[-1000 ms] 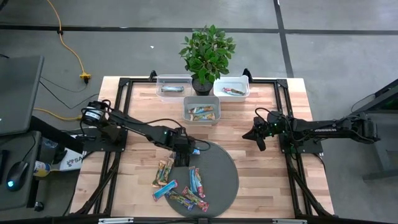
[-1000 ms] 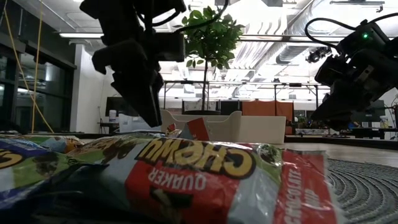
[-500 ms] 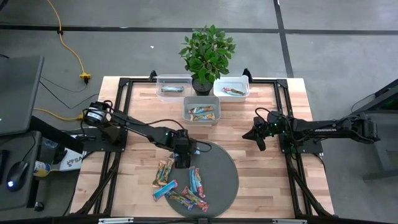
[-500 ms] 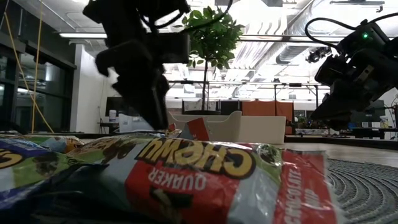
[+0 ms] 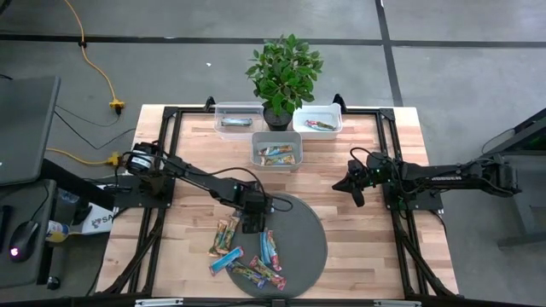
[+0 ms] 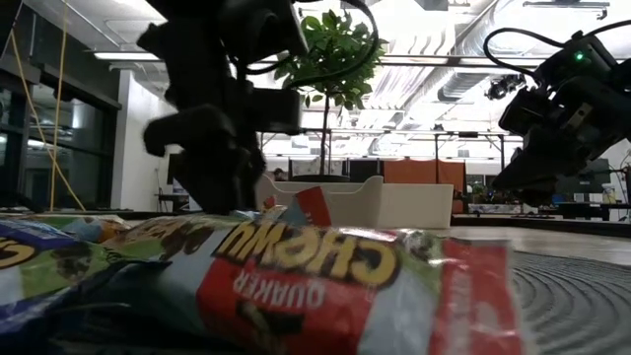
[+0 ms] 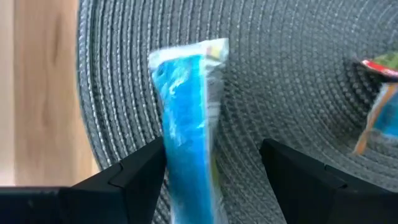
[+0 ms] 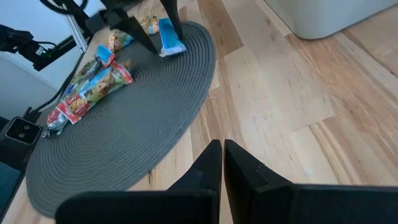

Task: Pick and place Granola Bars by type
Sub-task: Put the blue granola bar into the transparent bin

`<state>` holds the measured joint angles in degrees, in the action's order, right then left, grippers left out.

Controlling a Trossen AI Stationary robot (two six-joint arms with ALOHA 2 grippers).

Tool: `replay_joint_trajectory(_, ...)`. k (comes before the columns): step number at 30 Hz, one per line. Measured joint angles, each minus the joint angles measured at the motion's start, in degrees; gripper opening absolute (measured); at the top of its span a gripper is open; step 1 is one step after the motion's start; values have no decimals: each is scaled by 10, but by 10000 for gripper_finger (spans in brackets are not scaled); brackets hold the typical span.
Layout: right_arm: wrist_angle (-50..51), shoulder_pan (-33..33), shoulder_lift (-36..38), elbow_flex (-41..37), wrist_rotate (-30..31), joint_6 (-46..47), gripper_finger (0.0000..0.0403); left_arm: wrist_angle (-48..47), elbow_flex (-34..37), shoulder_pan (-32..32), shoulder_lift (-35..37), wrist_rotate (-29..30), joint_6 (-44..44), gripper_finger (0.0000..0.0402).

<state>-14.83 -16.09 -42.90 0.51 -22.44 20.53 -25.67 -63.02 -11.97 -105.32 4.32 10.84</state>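
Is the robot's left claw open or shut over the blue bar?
Open. The left gripper has its two dark fingers spread apart on either side of the blue bar, which lies flat on the grey mat.

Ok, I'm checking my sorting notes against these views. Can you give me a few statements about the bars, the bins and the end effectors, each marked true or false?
1. The left end effector is open, its fingers either side of a blue bar. True.
2. That blue bar lies on bare wood. False: it lies on the round grey mat.
3. The right end effector is shut and holds nothing. True.
4. All three clear bins are empty. False: the middle bin and both rear bins hold bars.
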Motion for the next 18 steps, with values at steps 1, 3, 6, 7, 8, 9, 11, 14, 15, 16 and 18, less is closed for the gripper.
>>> replay_joint_trajectory(1, 2, 0, 0, 0, 0, 0, 0, -7, 1, 0, 2, -5, 0, 260)
replay_joint_trajectory(3, 2, 0, 1, 0, 0, 0, 0, 2, 0, 0, -5, -8, 0, 259)
replay_joint_trajectory(6, 2, 0, 0, 0, 0, 0, 0, 3, -1, 0, -5, -10, 0, 259)
replay_joint_trajectory(7, 0, 0, -1, 0, 0, 0, 0, 3, -1, 0, -5, -10, 0, 259)
replay_joint_trajectory(8, -1, 0, -2, 0, 0, 0, 0, 3, -1, 0, -5, -10, 1, 259)
replay_joint_trajectory(9, 1, 0, -2, 0, 0, 0, 0, 3, -1, 0, -6, -10, 2, 259)
replay_joint_trajectory(11, 1, 0, -2, 0, 0, 0, 0, 4, -1, 0, -6, -7, 7, 252)
replay_joint_trajectory(14, 1, 0, -2, 0, 0, 0, 0, 4, 0, 0, -6, -4, 14, 230)
replay_joint_trajectory(15, 1, 0, -2, 0, 0, 0, 0, 3, 0, 0, -6, -4, 15, 221)
replay_joint_trajectory(16, 0, 0, -2, 0, 0, 0, 0, 3, 0, 0, -6, -4, 15, 212)
replay_joint_trajectory(18, 0, 0, -2, 0, 0, 0, 0, 3, 0, 0, -6, -5, 15, 193)
